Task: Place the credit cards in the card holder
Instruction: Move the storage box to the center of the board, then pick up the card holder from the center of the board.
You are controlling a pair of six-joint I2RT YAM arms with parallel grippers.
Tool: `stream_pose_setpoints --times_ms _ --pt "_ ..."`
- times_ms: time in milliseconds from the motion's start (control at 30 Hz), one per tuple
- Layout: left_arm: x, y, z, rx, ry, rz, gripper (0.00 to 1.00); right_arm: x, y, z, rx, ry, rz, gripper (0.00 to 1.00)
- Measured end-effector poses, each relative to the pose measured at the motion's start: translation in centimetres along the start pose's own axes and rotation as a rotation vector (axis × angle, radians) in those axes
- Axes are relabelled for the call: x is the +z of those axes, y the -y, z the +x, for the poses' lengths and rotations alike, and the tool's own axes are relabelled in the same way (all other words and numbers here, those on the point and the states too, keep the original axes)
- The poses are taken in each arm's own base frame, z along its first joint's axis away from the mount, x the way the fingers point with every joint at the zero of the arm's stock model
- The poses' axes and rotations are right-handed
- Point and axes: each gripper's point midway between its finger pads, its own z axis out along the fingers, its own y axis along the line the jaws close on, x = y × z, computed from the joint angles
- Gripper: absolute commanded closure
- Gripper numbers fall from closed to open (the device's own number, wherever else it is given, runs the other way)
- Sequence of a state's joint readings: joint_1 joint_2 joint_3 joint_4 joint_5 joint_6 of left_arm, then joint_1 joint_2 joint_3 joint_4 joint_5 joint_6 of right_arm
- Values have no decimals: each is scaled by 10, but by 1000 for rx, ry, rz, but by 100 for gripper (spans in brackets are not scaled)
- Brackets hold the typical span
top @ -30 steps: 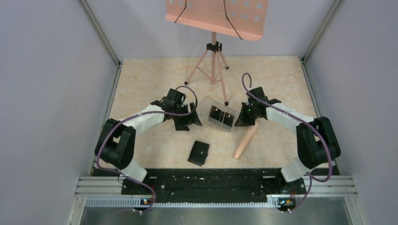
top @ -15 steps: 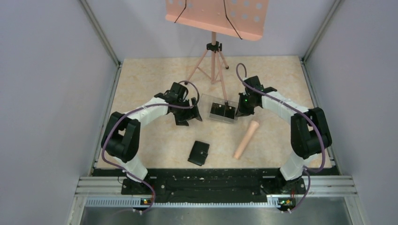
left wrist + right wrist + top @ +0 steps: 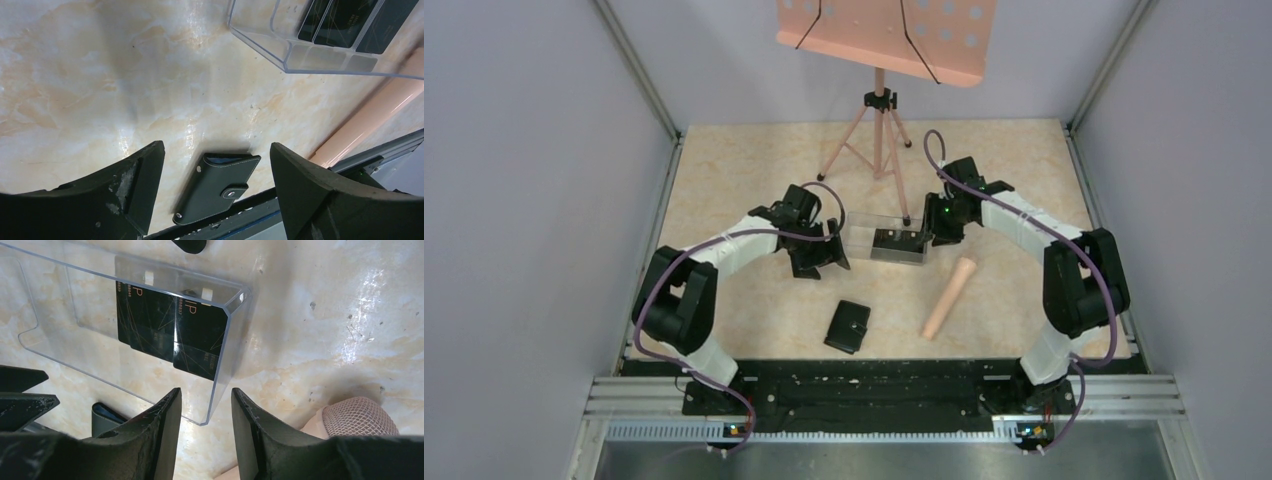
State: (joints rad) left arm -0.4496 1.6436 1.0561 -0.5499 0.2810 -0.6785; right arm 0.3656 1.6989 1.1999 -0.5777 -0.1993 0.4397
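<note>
The black credit cards [image 3: 898, 240] lie inside a clear plastic box [image 3: 864, 240] at mid table. They also show in the right wrist view [image 3: 170, 332] and the left wrist view [image 3: 345, 20]. The card holder [image 3: 848, 326], a black snap-tab wallet, lies shut nearer the arms. In the left wrist view it [image 3: 217, 187] shows between the jaws. My left gripper [image 3: 819, 255] [image 3: 217, 146] is open and empty, left of the box. My right gripper [image 3: 932, 226] [image 3: 205, 392] is open, and its jaws straddle the box's right end wall [image 3: 222, 375] with a gap on each side.
A pink microphone-like stick [image 3: 949, 297] lies to the right of the wallet, and its mesh head [image 3: 360, 415] is next to my right gripper. A pink music stand's tripod [image 3: 879, 135] stands just behind the box. Grey walls enclose the table.
The clear box has gone from tilted up to lying flatter and a little farther back. My right gripper moved back with it. My left gripper shifted slightly.
</note>
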Motion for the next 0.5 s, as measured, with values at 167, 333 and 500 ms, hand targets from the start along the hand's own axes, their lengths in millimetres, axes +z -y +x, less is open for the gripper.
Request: stream_pose_setpoints --times_ms 167,333,500 --pt "-4 2 7 5 -16 26 18 5 -2 4 18 -24 -13 57" --pt "-9 2 25 22 -54 57 18 7 -3 8 26 -48 -24 52" --pt "-11 -9 52 22 -106 58 18 6 -3 14 27 -69 -30 46"
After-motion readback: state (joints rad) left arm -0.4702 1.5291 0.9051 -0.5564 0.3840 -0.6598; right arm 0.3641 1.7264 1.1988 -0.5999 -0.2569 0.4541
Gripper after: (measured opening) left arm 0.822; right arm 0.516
